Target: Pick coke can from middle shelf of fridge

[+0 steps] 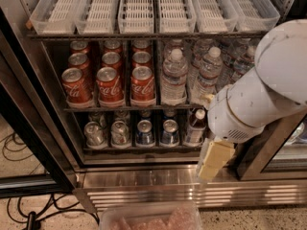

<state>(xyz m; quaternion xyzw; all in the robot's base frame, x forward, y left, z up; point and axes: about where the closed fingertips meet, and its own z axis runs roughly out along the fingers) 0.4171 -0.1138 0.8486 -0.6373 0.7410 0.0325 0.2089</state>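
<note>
Tool [214,158] low by the fridge [144,182] base; open or closed cannot be told.
Coke can [142,84] up-left of it, on the middle shelf [120,108].

Close high view onto fridge [144,180], jaws lower-right

Shop or break room: commercial drinks fridge [144,178], tool [213,159] before its base

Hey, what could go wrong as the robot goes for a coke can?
The gripper hangs low by the steel base, below the middle shelf; rising, it could clip that rack or the water bottles. The coke cans stand tightly side by side, so neighbours may get knocked.
</note>
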